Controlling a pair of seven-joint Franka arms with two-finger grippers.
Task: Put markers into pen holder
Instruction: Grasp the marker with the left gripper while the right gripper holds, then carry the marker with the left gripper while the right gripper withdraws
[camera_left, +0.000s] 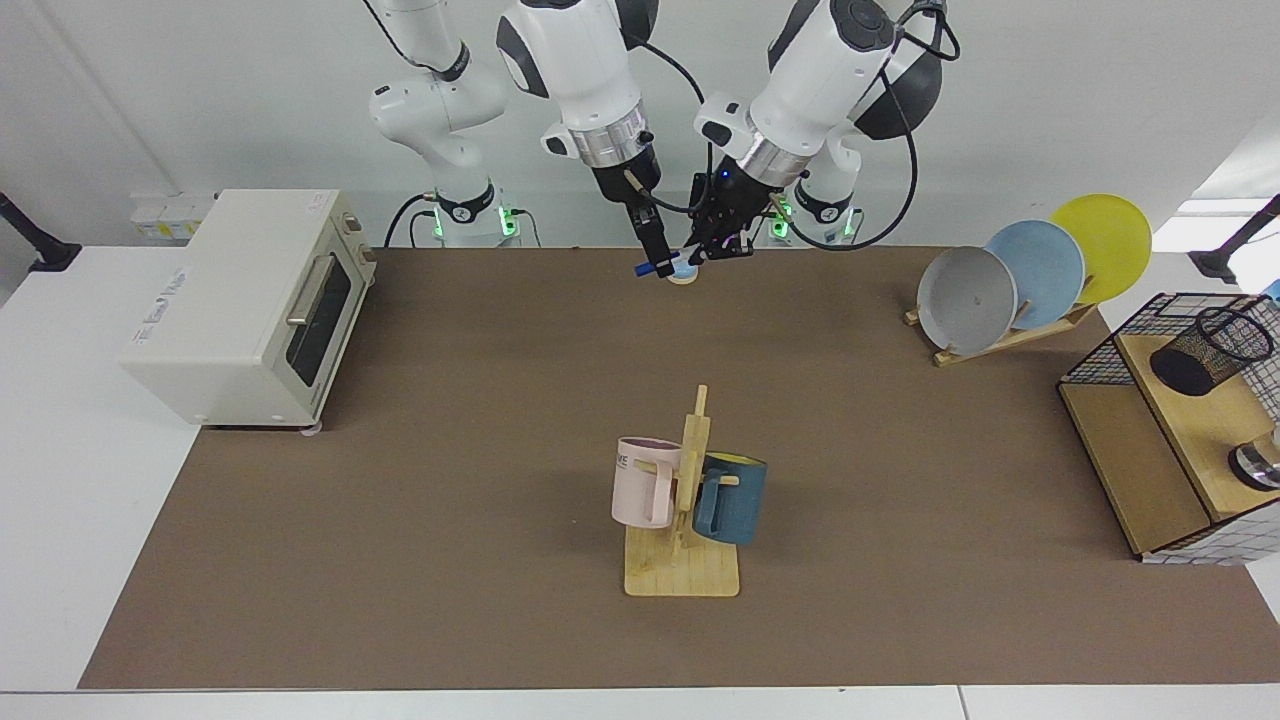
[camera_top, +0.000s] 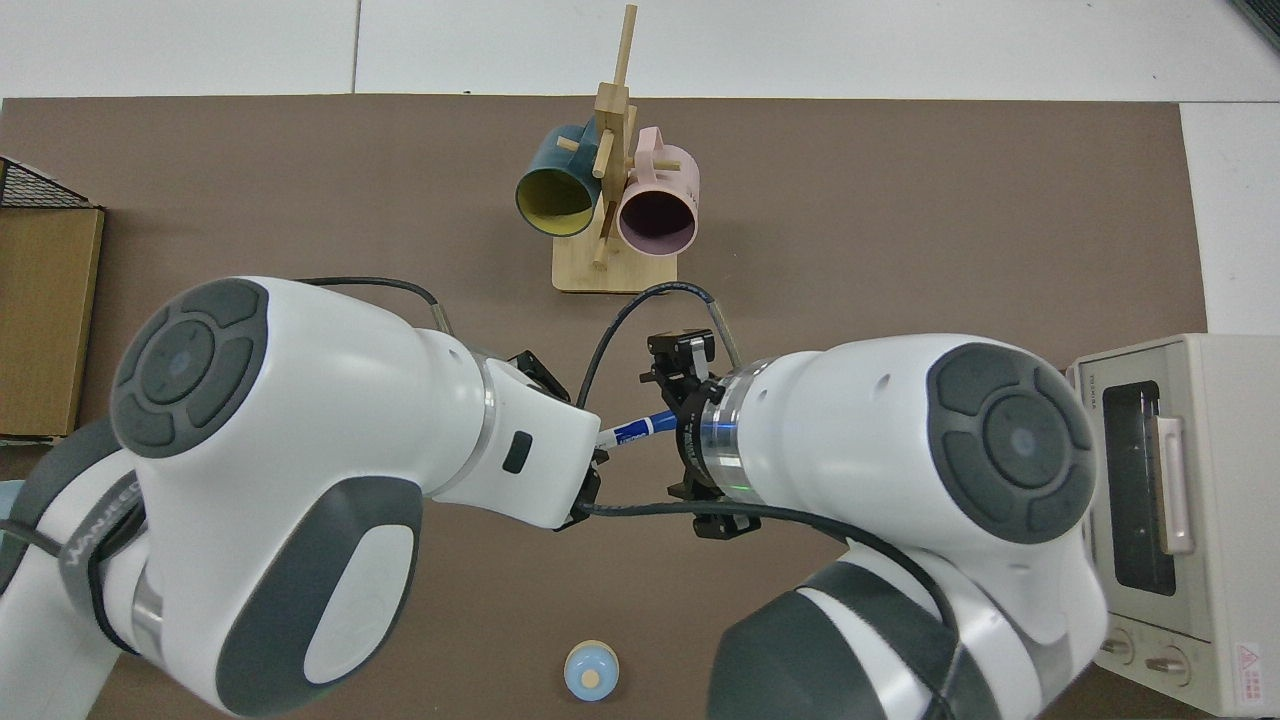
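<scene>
1. Both arms lean in from the far edge of the brown mat (camera_left: 500, 400) and meet above it, wrists angled down and toward each other.
2. The right gripper (camera_left: 652, 250) points almost straight down. The blue end of the marker (camera_left: 647, 269) pokes out just beside its tip, and its narrow fingers are open, not gripping the barrel.
3. The left gripper (camera_left: 716, 240) slants down toward the right gripper, close beside it. The marker's other end reaches to it, but whether its fingers are clamped on the marker or apart cannot be told.
4. From above, the marker (camera_top: 637, 431) shows as a white barrel with a blue band bridging the gap between the two wrists, level with the table. Parts of both grippers are visible between the arm housings there.
5. The facing view alone shows the pen holder (camera_left: 1208, 349): a black mesh cup lying tilted on the wooden shelf (camera_left: 1190, 430) inside a wire basket frame (camera_left: 1110, 345), well apart from both grippers, beyond the left one.
6. A small blue round knob (camera_top: 590, 672) sits on the mat; in the facing view it lies right behind the two grippers.
7. A mug rack (camera_left: 683, 560) with a pink mug (camera_left: 642, 483) and a dark blue mug (camera_left: 733, 497) stands nearer the camera than the grippers.
</scene>
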